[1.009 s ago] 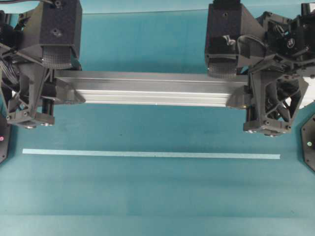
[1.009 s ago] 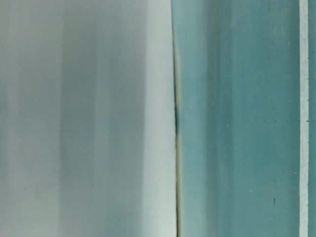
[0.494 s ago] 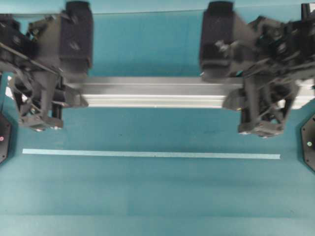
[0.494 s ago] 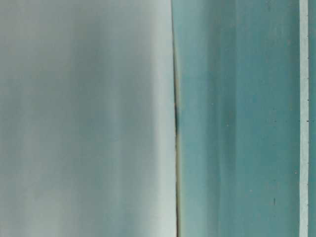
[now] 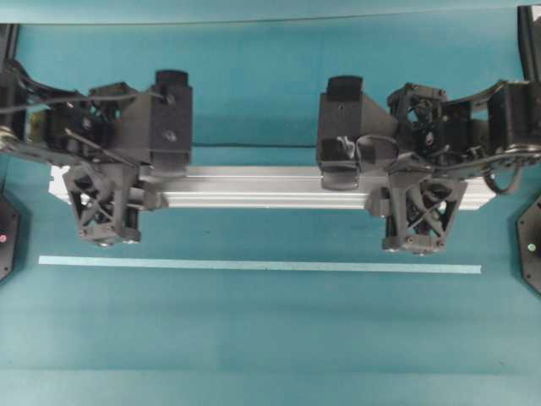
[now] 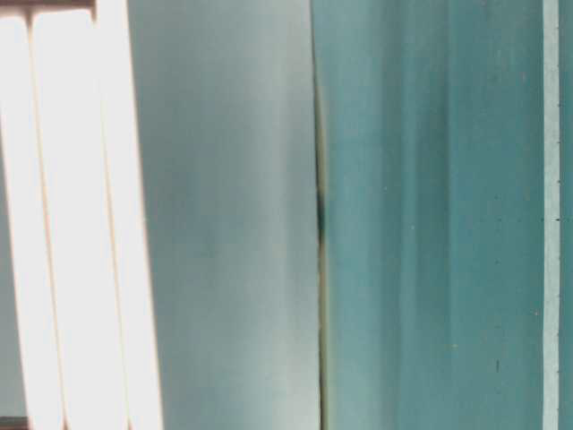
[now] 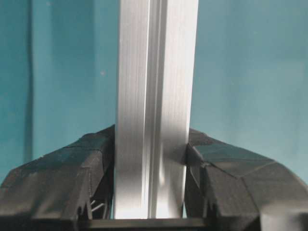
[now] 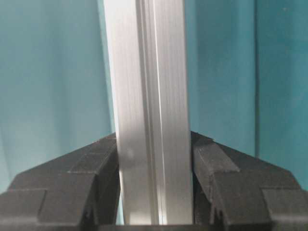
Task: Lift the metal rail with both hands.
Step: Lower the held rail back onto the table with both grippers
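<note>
The metal rail [image 5: 262, 186], a long grooved silver bar, runs left to right across the overhead view, and both square ends show. My left gripper [image 5: 127, 188] is shut on it near the left end. My right gripper [image 5: 390, 189] is shut on it near the right end. In the left wrist view the rail [image 7: 154, 96] fills the gap of the left gripper [image 7: 150, 163], with black fingers [image 7: 62, 183] pressed on both sides. In the right wrist view the right gripper [image 8: 154, 163] clamps the rail [image 8: 149, 72] the same way. The rail [image 6: 63, 224] shows bright at the left of the table-level view.
A thin pale tape line [image 5: 258, 266] lies on the teal mat [image 5: 270, 338] in front of the rail. Black mounts stand at the left edge [image 5: 4, 241] and right edge [image 5: 532, 254]. The tape line [image 6: 551, 224] also shows in the table-level view.
In the overhead view the rail and both grippers now look smaller and sit nearer the tape line. The grippers have come down, and both rail ends now show. The bright rail has entered the table-level view.
</note>
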Tool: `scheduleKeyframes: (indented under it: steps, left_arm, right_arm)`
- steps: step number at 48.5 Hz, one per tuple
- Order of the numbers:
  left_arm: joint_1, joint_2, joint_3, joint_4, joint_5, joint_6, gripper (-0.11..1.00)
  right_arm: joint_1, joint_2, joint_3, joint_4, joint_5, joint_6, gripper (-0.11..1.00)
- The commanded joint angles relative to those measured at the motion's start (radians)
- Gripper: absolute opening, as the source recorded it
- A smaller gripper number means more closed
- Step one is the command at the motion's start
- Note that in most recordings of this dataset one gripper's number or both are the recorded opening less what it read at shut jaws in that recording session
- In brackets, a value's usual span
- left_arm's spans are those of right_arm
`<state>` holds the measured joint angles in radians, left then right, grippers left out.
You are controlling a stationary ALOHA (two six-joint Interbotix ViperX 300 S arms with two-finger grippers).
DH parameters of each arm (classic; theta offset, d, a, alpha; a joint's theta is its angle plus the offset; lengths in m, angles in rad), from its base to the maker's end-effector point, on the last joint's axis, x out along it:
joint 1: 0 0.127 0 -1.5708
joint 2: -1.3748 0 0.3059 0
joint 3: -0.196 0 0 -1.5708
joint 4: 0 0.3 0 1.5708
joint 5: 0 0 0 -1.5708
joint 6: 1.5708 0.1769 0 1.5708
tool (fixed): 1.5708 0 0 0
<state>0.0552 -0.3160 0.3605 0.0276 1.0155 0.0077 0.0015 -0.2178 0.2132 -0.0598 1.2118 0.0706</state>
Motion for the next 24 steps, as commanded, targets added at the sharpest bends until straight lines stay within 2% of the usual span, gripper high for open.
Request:
scheduleKeyframes:
  steps: [1,14,24]
  left_arm:
    - [0.002,-0.002,0.005,-0.002,-0.037,-0.005,0.35]
    - [0.002,0.032,0.069,-0.002,-0.078,-0.005,0.35]
    - [0.002,0.087,0.127,-0.002,-0.155,-0.006,0.35]
  right_arm:
    - [0.005,-0.003,0.015,-0.003,-0.046,-0.008,0.38]
    - [0.006,0.011,0.141,0.000,-0.181,-0.005,0.38]
    - [0.005,0.014,0.216,0.000,-0.284,-0.005,0.38]
